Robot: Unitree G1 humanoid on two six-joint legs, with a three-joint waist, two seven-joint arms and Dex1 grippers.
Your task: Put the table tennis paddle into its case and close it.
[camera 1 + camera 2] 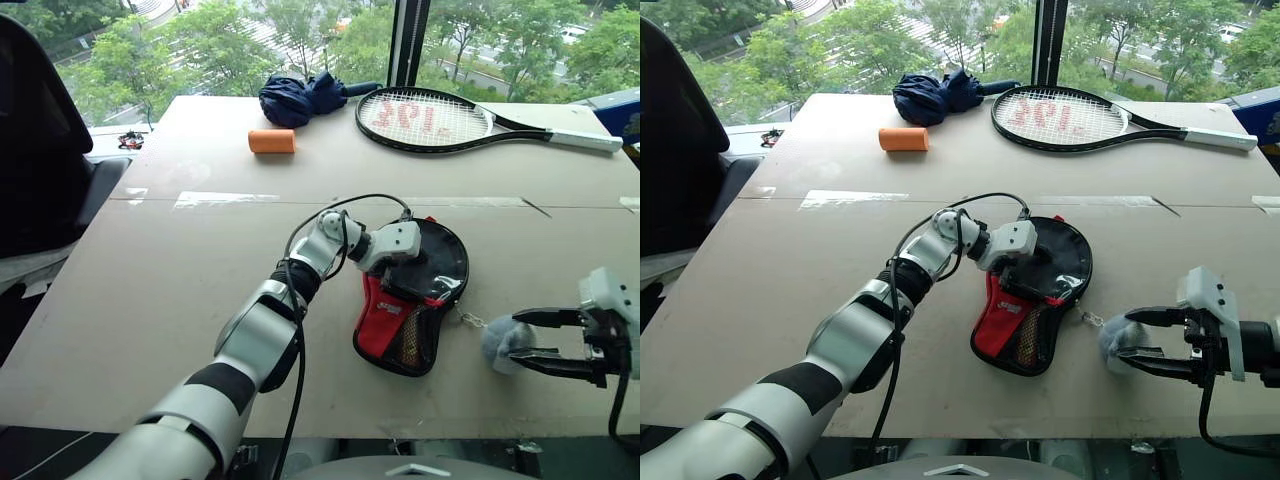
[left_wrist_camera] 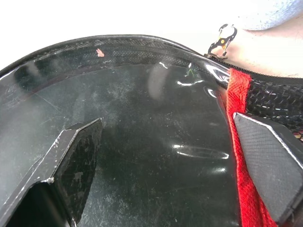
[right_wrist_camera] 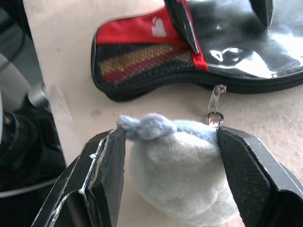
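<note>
Closing step: judged under way, the zip apparently only partly drawn shut.
Right gripper (image 3: 168, 142): fingers parted around the grey-blue plush charm (image 3: 177, 165).
Left gripper (image 1: 415, 275): spread wide, pressed on the black-and-red paddle-shaped fabric case (image 1: 395, 335), table centre.
Paddle: striped handle seen behind the case's mesh.
Next: right gripper to close on the charm and pull the zip.

Red marks on the strings of the tennis racket (image 1: 425, 118), well beyond the left gripper (image 1: 412, 283), looked like numerals but could not be read. A small white logo stood on the case (image 3: 156, 28)'s red panel, illegible.
</note>
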